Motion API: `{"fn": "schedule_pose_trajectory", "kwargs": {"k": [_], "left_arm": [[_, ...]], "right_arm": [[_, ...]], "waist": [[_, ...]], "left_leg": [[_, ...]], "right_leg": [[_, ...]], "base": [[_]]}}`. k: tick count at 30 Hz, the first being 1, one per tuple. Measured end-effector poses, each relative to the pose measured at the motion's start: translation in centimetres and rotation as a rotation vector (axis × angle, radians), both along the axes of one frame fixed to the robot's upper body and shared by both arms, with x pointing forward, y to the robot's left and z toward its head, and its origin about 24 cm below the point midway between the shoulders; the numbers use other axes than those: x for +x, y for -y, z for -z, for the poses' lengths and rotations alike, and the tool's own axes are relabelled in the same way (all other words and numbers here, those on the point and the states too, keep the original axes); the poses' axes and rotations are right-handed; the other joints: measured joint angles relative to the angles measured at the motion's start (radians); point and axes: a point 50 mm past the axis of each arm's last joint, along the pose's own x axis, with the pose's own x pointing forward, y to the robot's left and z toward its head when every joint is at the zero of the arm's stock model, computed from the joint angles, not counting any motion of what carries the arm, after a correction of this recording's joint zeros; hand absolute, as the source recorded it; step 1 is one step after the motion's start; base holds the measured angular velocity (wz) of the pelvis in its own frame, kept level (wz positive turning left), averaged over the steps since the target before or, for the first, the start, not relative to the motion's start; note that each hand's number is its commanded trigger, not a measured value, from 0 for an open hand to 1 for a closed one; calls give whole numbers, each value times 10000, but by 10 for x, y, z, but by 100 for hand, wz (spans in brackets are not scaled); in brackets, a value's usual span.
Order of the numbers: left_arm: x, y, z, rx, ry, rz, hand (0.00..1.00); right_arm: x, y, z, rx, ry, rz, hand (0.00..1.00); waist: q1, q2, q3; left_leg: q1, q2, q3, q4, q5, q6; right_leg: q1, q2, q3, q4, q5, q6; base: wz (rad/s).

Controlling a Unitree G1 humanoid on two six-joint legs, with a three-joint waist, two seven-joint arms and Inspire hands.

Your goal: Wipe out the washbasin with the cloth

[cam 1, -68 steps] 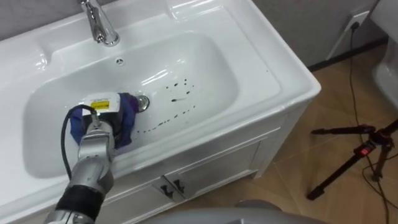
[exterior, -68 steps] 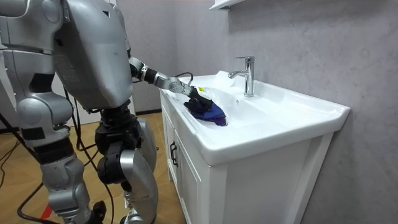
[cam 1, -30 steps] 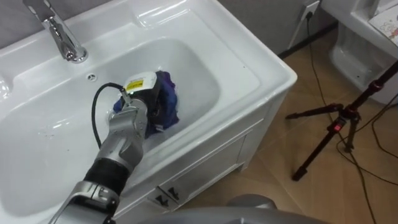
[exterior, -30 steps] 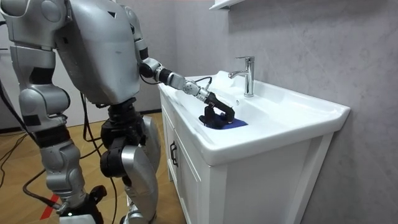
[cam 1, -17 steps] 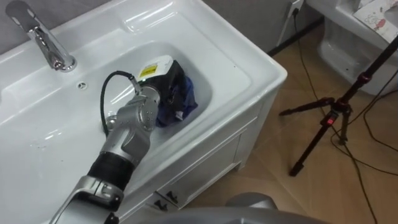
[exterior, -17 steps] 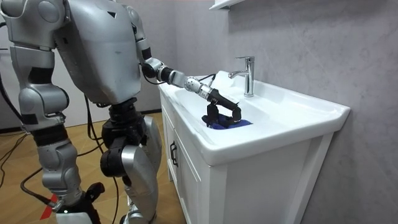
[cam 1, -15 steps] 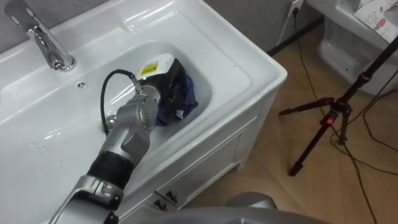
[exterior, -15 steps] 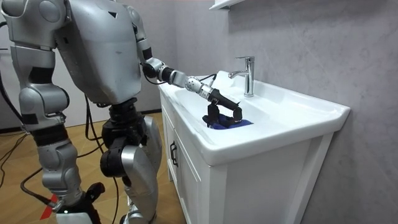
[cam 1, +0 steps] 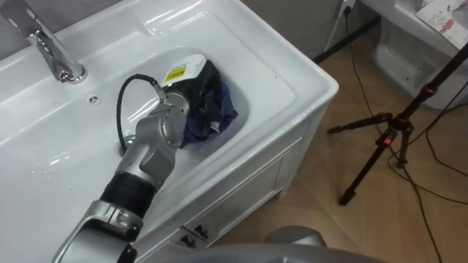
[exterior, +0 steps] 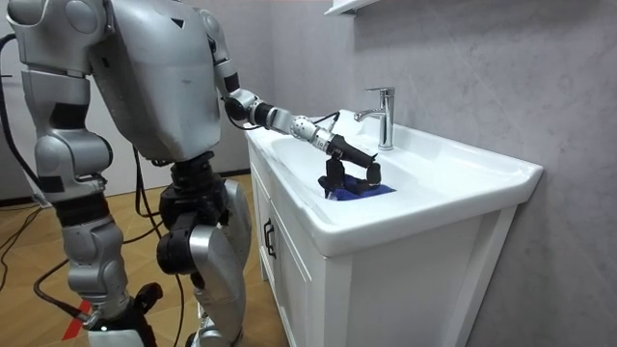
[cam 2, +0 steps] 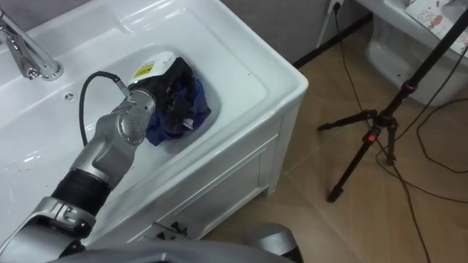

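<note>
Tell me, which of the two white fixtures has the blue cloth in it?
The basin with the tap: the left hand grips the blue cloth at its right end. The other fixture stands on the floor by the tripod.

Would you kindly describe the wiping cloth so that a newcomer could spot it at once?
Find the white basin on its cabinet, then look into the bowl at the end away from the tap. There the robot's left hand holds a crumpled dark blue cloth, the only blue thing against the white.
</note>
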Motion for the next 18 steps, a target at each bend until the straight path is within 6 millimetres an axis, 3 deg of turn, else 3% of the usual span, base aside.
{"fn": "schedule_pose_trajectory", "kwargs": {"k": [5,9,18], "left_arm": [[-4,-4,8,175,-315,-102,100],[-9,-8,19,316,-571,-231,100],[-44,-52,65,1183,-1479,-1986,100]], "right_arm": [[-2,-2,0,41,-58,-2,0],[-1,-1,0,24,-47,-46,0],[4,1,-1,-293,111,-164,0]], "waist": [[27,-20,-11],[303,-53,-39],[897,-230,-182]], "left_leg": [[103,1,25,-84,-2,0],[195,12,26,-139,0,1],[185,29,18,64,3,0]], "right_leg": [[-5,34,22,16,0,0],[33,95,156,31,2,-11],[187,123,333,37,-14,-52]], "base": [[-2],[-8],[-2]]}}
